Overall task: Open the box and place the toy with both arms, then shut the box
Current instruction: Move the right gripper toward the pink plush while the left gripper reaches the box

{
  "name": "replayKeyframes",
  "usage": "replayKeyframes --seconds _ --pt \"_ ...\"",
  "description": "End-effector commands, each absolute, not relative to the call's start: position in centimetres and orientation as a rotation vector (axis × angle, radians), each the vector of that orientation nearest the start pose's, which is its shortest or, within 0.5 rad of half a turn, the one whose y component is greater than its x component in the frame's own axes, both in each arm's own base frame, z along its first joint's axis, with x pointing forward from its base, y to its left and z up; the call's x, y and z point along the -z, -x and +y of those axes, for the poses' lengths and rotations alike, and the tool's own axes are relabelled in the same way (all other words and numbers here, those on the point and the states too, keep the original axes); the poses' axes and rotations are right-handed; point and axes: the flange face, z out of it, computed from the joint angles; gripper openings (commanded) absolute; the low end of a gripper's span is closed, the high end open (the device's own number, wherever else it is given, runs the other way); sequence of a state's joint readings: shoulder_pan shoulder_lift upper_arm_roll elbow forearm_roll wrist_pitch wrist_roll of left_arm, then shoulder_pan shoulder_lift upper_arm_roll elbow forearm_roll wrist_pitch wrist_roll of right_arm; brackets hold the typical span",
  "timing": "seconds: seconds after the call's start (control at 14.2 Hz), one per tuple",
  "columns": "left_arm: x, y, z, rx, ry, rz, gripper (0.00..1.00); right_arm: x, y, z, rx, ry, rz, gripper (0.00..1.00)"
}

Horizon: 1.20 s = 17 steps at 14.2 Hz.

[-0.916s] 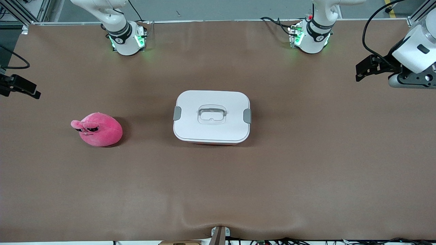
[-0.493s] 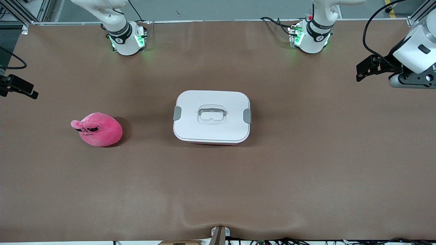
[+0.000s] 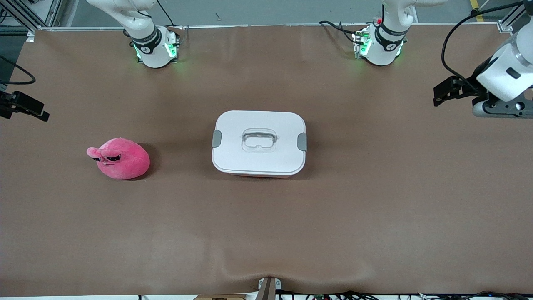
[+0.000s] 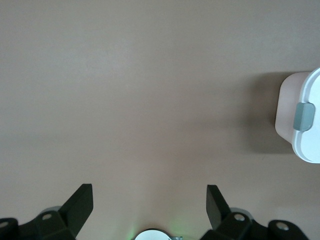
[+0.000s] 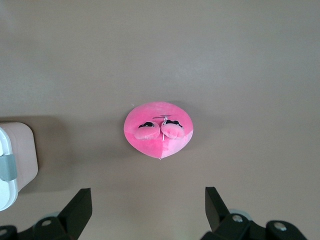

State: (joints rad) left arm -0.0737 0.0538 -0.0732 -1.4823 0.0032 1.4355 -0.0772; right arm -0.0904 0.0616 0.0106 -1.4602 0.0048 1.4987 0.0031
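brown table (image 3: 374,208): a matte brown sheet covers the whole work surface, with both green-lit arm bases standing along its upper edge in the front view.
box (image 3: 259,143): pale pink tub at the middle of the table, its white lid (image 3: 266,160) seated flat on top; it rests on the sheet with nothing touching it.
clips: one grey clip (image 3: 216,138) on the end toward the right arm, another grey clip (image 3: 302,142) on the end toward the left arm, both lying against the lid's edges.
handle (image 3: 259,139): clear, set in the recess at the lid's centre.
toy (image 3: 119,158): hot-pink plush ball sitting on the table well apart from the box, toward the right arm's end, its dark-eyed face turned away from the box.
left gripper (image 4: 149,210): up in the air over bare table at the left arm's end, well apart from the box; jaws spread wide with nothing between them. its wrist view catches one end of the box (image 4: 300,120) and a grey clip.
right gripper (image 5: 148,210): in the air over the table's right-arm end, near the toy (image 5: 158,129) but apart from it; jaws spread wide and holding nothing. only its black tip (image 3: 25,106) shows at the edge of the front view.
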Motion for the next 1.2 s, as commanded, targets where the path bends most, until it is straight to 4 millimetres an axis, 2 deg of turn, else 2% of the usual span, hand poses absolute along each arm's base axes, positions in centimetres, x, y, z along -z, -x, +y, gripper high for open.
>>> replayKeyframes --seconds 0.0,0.14,0.35,0.49,0.63,0.78,0.85,0.92,1.06,1.13 --pt "-61.0 -55.1 -7.8 -0.195 3.099 0.105 1.00 -62.6 -57.6 -2.8 -0.030 3.121 0.071 1.00" --pt "-60.5 -55.3 -8.0 -0.202 3.087 0.111 1.00 -60.8 -58.2 -1.6 -0.054 3.121 0.038 1.00" --pt "-59.4 -55.9 -8.6 -0.221 3.069 0.129 1.00 -55.9 -58.7 -0.3 -0.084 3.121 0.005 1.00" --pt "-58.8 -56.2 -9.5 -0.228 3.063 0.155 1.00 -54.8 -58.9 -0.4 -0.086 3.121 0.006 1.00" --pt "-58.8 -56.2 -9.5 -0.229 3.065 0.153 1.00 -53.2 -59.4 0.2 -0.127 3.124 -0.047 1.00" --pt "-58.7 -56.2 -9.8 -0.229 3.067 0.160 1.00 -51.4 -60.1 1.5 -0.153 3.120 -0.246 1.00" --pt "-58.7 -56.2 -9.7 -0.231 3.066 0.155 1.00 -50.0 -60.5 1.3 -0.186 3.108 -0.310 1.00" --pt "-58.5 -56.2 -9.5 -0.245 3.065 0.150 1.00 -49.3 -60.6 1.2 -0.208 3.080 -0.470 1.00" --pt "-58.5 -56.2 -9.2 -0.245 3.065 0.132 1.00 -48.6 -60.7 1.5 -0.242 3.047 -0.799 1.00" --pt "-58.9 -56.1 -9.0 -0.238 3.066 0.103 1.00 -48.0 -60.6 1.9 -0.265 3.037 -0.853 1.00"
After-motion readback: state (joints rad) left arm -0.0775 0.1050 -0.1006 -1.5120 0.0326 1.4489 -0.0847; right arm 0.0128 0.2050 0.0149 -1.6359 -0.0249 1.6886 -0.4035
